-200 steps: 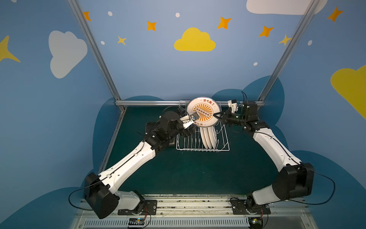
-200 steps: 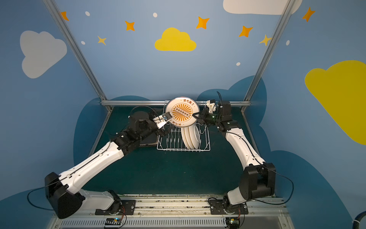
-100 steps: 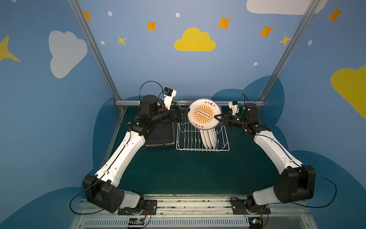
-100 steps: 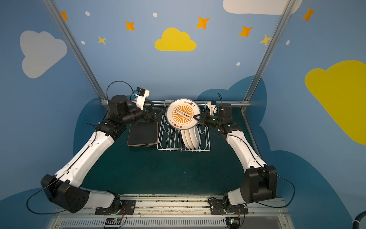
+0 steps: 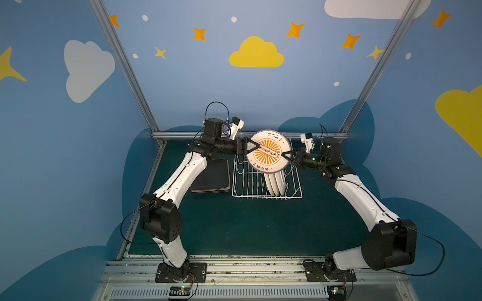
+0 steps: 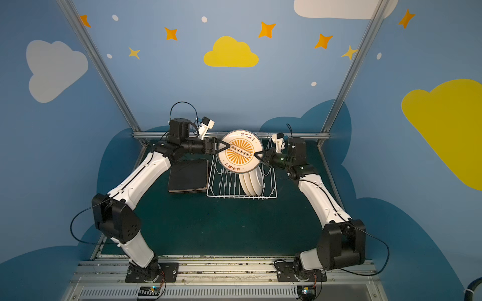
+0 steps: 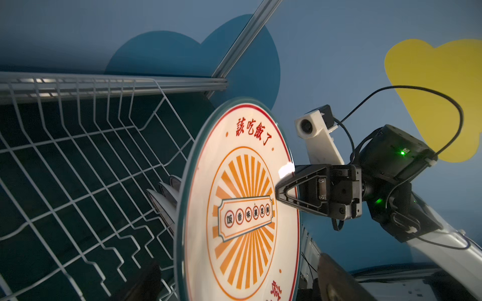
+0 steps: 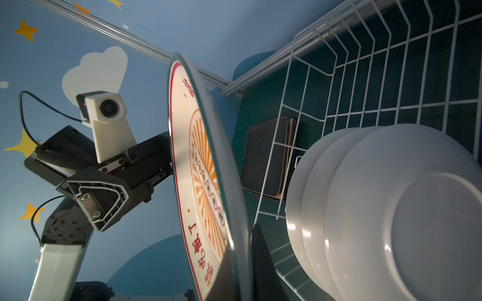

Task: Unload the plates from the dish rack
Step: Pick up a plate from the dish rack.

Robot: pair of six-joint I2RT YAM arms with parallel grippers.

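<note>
A round white plate [image 5: 268, 152] [image 6: 238, 155] with an orange sunburst centre hangs upright above the dish rack [image 5: 266, 196] [image 6: 241, 196]. My right gripper [image 5: 283, 154] [image 8: 240, 260] is shut on its right rim. My left gripper [image 5: 257, 148] [image 7: 238, 286] is open, and its jaws straddle the plate's left rim with a gap on each side. Three more white plates [image 5: 275, 182] [image 8: 391, 208] stand on edge in the rack's right half. A black-covered, book-like stack [image 5: 212, 177] [image 6: 189, 176] lies flat on the table left of the rack.
The white wire rack stands at the back of the dark green table, close to the rear metal rail [image 5: 182, 135]. The rack's left half holds only upright tines [image 7: 78, 146]. Blue walls close in on both sides.
The left arm rose from beside the rack's left side and reached right, bringing its jaws around the held plate's left rim. The right gripper kept hold of the plate.
</note>
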